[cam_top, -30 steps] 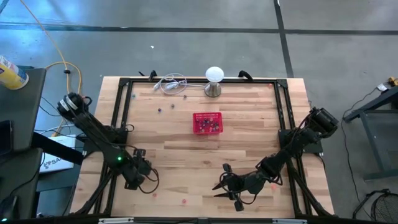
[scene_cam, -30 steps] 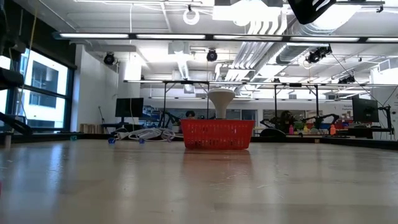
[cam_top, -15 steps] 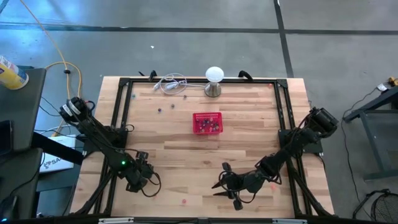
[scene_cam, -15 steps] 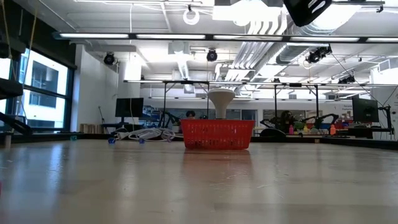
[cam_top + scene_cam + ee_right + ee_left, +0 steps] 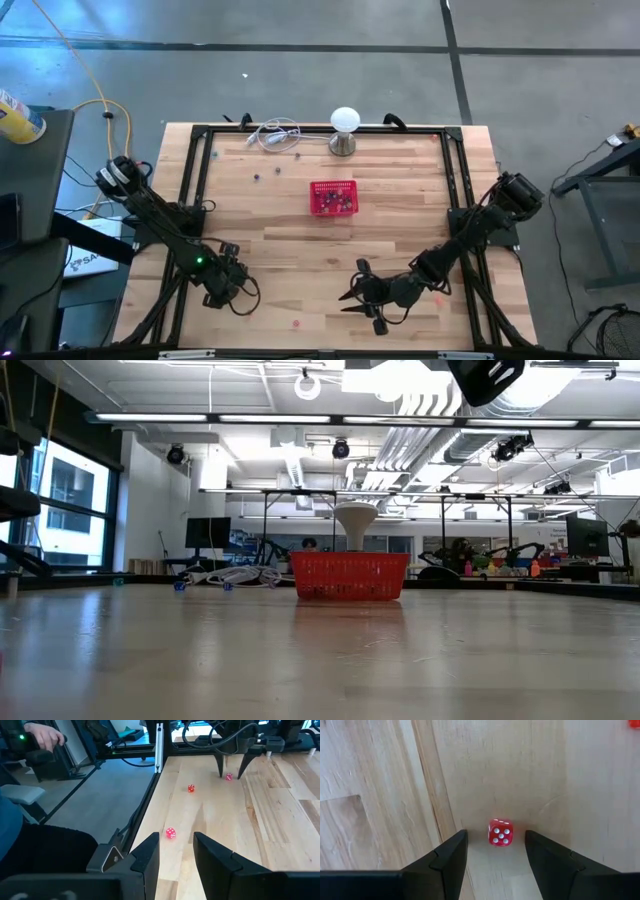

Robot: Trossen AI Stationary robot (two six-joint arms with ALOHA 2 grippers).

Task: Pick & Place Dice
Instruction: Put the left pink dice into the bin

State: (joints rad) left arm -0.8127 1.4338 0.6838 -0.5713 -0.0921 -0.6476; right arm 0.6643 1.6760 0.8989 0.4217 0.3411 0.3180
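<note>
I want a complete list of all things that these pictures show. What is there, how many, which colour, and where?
table: one, light wood, black frame
basket: one, red mesh, table middle, dice inside
lamp: one, white ball on metal base, far edge behind the basket
cable: one, white, far edge beside the lamp
loose dice: at least three, red, near edge towards the left arm
person's hand: one, beside the table, right wrist view
left end effector: open, fingers either side of one red die
right end effector: open, empty, near edge, right of the middle
</note>
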